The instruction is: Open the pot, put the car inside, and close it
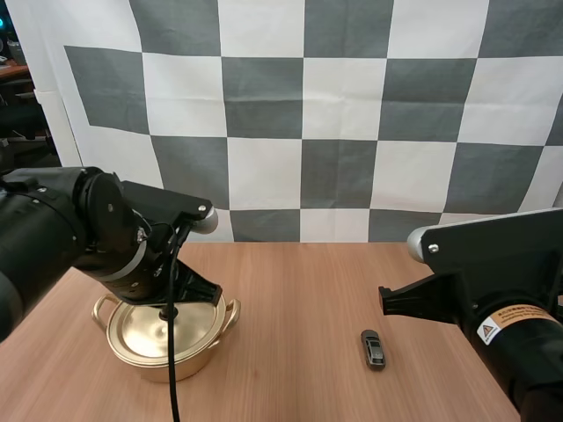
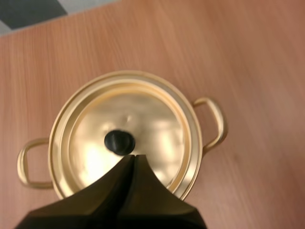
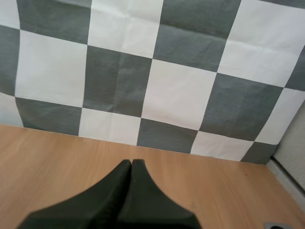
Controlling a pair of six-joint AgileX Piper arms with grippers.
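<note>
Pot closed, car waiting on the table. We see the left hand [image 2: 132, 157] clenched on nothing, its two fingers pressed together into one dark wedge that hangs over the brass-coloured pot [image 1: 167, 341]. The lid [image 2: 131, 114] sits squarely inside the pot's rim, and its black knob [image 2: 119, 142] lies just beyond the fingertips, slightly off their line. The right hand [image 3: 131, 163] is likewise clenched and empty, and it points across bare table [image 3: 52, 162] toward the far edge. The car [image 1: 374, 348], small and dark grey, lies on the table well apart from the pot, on the right hand's side and nearer that arm than the left. We judge the lid to be thin sheet metal: light, stiff and polished enough to slip, so the knob is the only sound hold. The left hand would have to open, straddle the knob and pinch it low on its neck before lifting straight up. The pot looks light as well and may shift if the lid drags on the rim; its two loop handles [image 2: 213, 121] offer no help to a single pinch. The car we take to be rigid and very light, but it may roll, so the right hand should close across its narrow flanks rather than end to end.
</note>
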